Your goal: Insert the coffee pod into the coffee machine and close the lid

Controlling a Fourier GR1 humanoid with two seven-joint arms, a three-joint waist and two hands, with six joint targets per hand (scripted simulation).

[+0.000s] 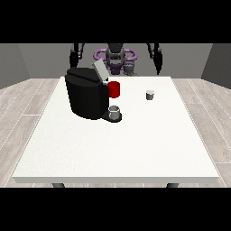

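Note:
A black coffee machine [86, 94] stands on the left half of the white table [135, 144], its grey lid [99, 71] tilted up and open. A red part [114, 89] shows at its front, and a grey cup [114, 112] sits on its drip base. The small grey coffee pod [150, 94] stands alone on the table to the right of the machine. The hand at the view's left [73, 58] hangs beyond the table's far edge, above the machine. The hand at the view's right [158, 64] also hangs behind the far edge, far from the pod. Neither holds anything.
The robot's torso [115, 58] with a purple ring stands behind the table's far edge. Wooden floor surrounds the table. The near half of the table is bare white surface.

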